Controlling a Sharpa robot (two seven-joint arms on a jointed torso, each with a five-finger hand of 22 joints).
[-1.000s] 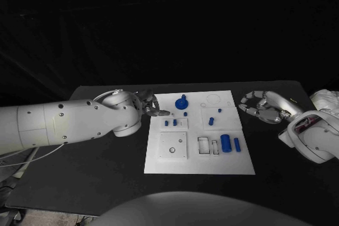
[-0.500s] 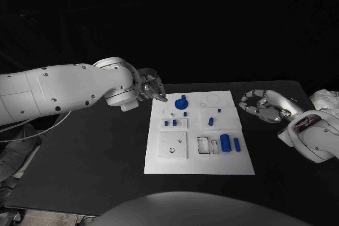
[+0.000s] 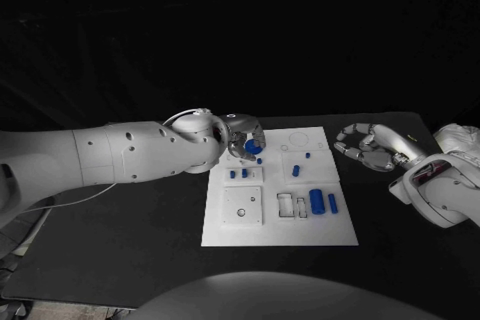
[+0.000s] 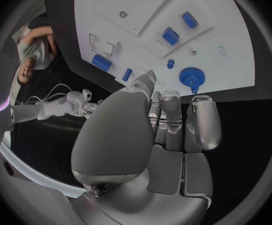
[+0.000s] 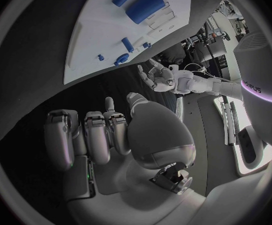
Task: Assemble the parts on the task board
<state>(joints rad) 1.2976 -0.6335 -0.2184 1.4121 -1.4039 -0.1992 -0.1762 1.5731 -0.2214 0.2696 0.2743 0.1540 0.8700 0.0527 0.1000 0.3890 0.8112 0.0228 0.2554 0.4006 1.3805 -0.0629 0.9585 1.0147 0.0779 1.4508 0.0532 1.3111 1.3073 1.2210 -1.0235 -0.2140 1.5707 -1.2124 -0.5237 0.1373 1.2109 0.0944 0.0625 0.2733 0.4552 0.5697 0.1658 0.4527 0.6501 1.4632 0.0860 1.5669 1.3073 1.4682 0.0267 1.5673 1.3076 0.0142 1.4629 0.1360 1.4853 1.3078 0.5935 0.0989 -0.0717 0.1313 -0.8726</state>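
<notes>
Black desk holds the board; left hand, empty and only part open, should descend squarely over the gear before pinching.

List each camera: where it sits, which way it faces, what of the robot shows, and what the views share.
Head view: on the robot's head, looking down at the black table; both white arms, left hand, right hand.
Left wrist view: behind the left hand, facing the task board.
Right wrist view: behind the right hand, facing the task board.
Shared: all three show the board and the blue gear.
</notes>
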